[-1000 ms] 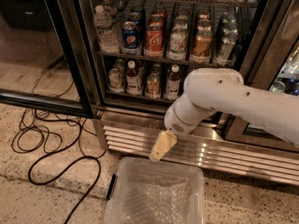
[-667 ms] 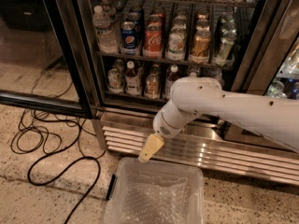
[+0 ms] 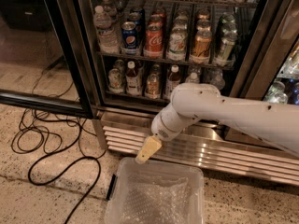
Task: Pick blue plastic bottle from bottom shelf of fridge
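Note:
The fridge (image 3: pixel 252 45) stands open with its black frame and wire racks. The bottom shelf (image 3: pixel 140 97) holds a row of small bottles and cans. The blue plastic bottle (image 3: pixel 133 78) stands upright there, left of centre, with a white cap, dark reddish body and pale label. A similar white-capped dark bottle (image 3: pixel 174 80) stands two places to its right. My gripper (image 3: pixel 148 149) hangs on the white arm in front of the steel base grille (image 3: pixel 219 150). It is below the shelf and apart from the bottles. It holds nothing. The arm hides part of the shelf's right side.
An amber can (image 3: pixel 153 83) stands between the two dark bottles. Soda cans (image 3: pixel 154 38) fill the rack above. A clear plastic bin (image 3: pixel 156 197) sits on the floor under the gripper. A black cable (image 3: pixel 46 146) loops at left. The open glass door (image 3: pixel 51 45) is at left.
The arm has swung to the left and the gripper has moved left along the grille, dropping a little toward the bin.

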Controlling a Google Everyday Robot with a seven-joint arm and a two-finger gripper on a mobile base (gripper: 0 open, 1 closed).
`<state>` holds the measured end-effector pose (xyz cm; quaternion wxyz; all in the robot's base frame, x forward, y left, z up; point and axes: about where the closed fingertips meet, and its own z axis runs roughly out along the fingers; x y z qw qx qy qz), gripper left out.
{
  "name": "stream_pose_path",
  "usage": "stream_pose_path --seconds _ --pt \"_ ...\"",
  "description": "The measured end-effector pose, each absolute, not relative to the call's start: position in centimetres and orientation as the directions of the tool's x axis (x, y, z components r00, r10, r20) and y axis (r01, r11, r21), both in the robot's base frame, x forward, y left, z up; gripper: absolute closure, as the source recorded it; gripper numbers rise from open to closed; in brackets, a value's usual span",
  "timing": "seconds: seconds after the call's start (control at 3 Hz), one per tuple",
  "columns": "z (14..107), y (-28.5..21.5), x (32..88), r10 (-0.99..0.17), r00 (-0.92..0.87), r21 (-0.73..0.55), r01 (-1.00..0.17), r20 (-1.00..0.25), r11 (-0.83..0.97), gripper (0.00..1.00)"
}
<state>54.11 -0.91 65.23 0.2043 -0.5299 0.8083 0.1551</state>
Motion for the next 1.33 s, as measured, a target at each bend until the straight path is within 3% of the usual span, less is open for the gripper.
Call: stream_pose_path --seconds 0.67,1.0,1.33 --pt "56.0 2.5 57.1 -0.678 -0.502 0.076 -0.83 -0.537 0.553 0.0" --pt "54.1 3.7 59.6 -0.581 -0.572 0.097 -0.756 -0.579 0.647 0.0" --pt "54.5 4.0 60.2 -0.557 -0.576 0.101 -0.743 -0.598 0.661 0.0"
